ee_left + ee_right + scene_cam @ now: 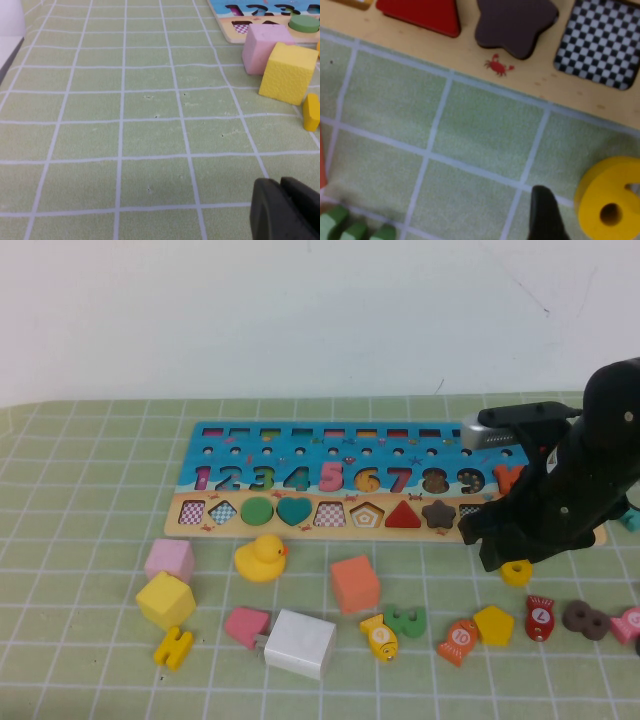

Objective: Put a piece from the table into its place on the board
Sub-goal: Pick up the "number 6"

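Note:
The yellow "6" piece lies flat on the green grid table, just in front of the board's right end. In the right wrist view the piece lies beside one dark finger; the other finger is out of frame. My right gripper hovers low over the piece, open, not holding it. The long board lies at the back, with its six slot near the middle. My left gripper is shut and empty, well above bare cloth, out of the high view.
In front of the board lie a pink cube, yellow cube, yellow H, duck, orange cube, white block, green piece, small yellow pentagon and brown eight.

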Tool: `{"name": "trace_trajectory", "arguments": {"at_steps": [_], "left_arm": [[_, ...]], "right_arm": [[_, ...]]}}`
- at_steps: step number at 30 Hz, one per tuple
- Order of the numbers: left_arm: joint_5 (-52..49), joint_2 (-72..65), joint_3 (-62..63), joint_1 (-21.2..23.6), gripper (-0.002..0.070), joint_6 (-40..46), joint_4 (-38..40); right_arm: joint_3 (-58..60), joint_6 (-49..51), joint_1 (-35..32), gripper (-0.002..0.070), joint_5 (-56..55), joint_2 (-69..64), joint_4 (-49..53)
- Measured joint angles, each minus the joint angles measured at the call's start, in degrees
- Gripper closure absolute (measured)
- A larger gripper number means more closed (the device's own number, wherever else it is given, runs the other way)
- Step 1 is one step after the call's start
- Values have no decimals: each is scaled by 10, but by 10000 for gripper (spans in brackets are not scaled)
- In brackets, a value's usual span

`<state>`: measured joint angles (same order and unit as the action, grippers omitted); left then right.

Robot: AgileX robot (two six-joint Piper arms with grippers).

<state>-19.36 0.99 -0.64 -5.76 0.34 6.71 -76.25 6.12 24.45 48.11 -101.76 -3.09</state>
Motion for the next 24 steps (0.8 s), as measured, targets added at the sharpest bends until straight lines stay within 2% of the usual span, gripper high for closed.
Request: {"name": "trace_trajectory", "arguments": {"at_steps": [24], "left_arm": [[0,0,0,0,677,-3,0]], "right_arm": [[-3,0,0,284,0,-1,16]]}}
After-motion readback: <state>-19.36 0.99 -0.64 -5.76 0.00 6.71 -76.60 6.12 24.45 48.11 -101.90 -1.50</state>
